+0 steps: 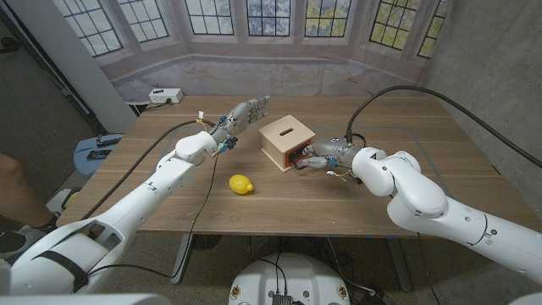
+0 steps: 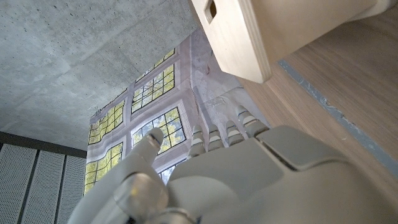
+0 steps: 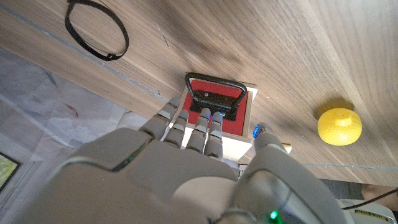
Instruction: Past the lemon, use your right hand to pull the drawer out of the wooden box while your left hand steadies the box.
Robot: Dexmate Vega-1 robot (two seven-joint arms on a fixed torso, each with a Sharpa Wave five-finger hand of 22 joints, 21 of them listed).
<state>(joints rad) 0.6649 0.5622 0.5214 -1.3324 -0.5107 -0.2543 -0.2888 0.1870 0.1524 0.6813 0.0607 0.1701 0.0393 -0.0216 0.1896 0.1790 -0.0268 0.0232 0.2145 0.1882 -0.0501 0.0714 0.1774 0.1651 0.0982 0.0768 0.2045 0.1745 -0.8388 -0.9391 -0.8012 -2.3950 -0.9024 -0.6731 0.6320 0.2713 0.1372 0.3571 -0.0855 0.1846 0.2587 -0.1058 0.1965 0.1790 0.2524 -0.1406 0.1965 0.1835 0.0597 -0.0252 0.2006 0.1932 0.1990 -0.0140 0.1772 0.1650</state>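
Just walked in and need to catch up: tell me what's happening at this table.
A two-armed robot is working on a wooden box beyond a lemon. Its right hand reaches the red drawer front, fingertips at the black handle; the drawer looks not yet pulled out. The left hand hovers open beside the box, apparently not touching.

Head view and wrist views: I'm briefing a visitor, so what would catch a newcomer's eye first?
The wooden box at mid-table, with the right hand reaching its red drawer front and black handle. The left hand hovers open just left of the box, and a yellow lemon lies nearer the robot.
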